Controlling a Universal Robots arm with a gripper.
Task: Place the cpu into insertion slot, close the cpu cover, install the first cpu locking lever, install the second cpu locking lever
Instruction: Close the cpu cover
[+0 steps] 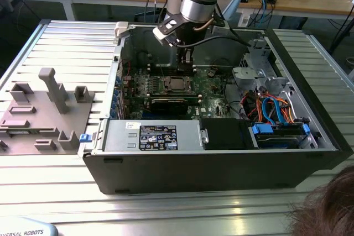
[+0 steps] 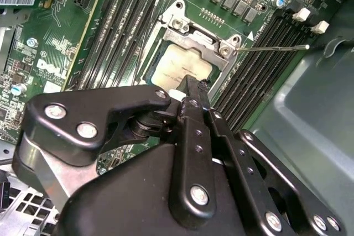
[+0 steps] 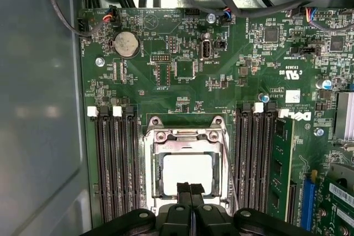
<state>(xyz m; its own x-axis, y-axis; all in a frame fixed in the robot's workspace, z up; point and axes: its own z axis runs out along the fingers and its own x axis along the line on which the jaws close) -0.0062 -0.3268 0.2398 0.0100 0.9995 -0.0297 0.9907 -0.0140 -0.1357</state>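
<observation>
Your gripper (image 3: 191, 187), fingers pressed together on nothing, sits at the cpu cover (image 3: 187, 136) rim just over the cpu (image 3: 187, 171); a sideways slip could scrape it.

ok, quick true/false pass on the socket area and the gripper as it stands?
1. The cpu sits in the insertion slot. True.
2. The cpu cover stands raised. False: it lies flat, framing the cpu.
3. The gripper hangs over the insertion slot. True.
4. The gripper carries the cpu. False: its fingers are shut together, with nothing seen between them.
5. The computer case stands upright. False: it lies on its side, open on top.
</observation>
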